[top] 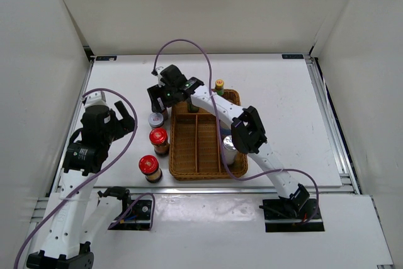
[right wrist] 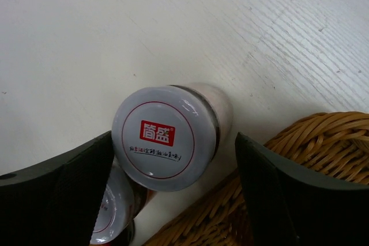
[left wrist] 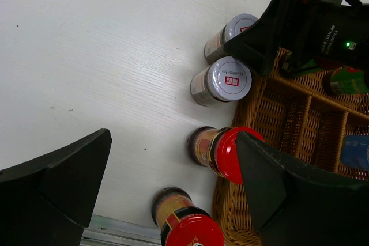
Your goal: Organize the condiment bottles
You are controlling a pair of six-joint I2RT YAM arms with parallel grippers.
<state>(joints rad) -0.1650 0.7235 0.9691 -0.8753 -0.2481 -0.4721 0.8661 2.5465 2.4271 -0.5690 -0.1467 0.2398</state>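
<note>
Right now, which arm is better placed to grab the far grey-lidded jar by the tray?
Right. The right fingers bracket the grey-lidded jar, open on either side. The left fingers, also open, hang short of it.

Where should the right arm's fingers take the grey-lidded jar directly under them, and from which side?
Grip the grey-lidded jar just below its lid, coming down at a slant from the tray side: it stands upright, round lid facing up. Its twin and the wicker tray crowd two sides, so set the fingers across the free sides, roughly as they straddle it now; one may brush the twin.
</note>
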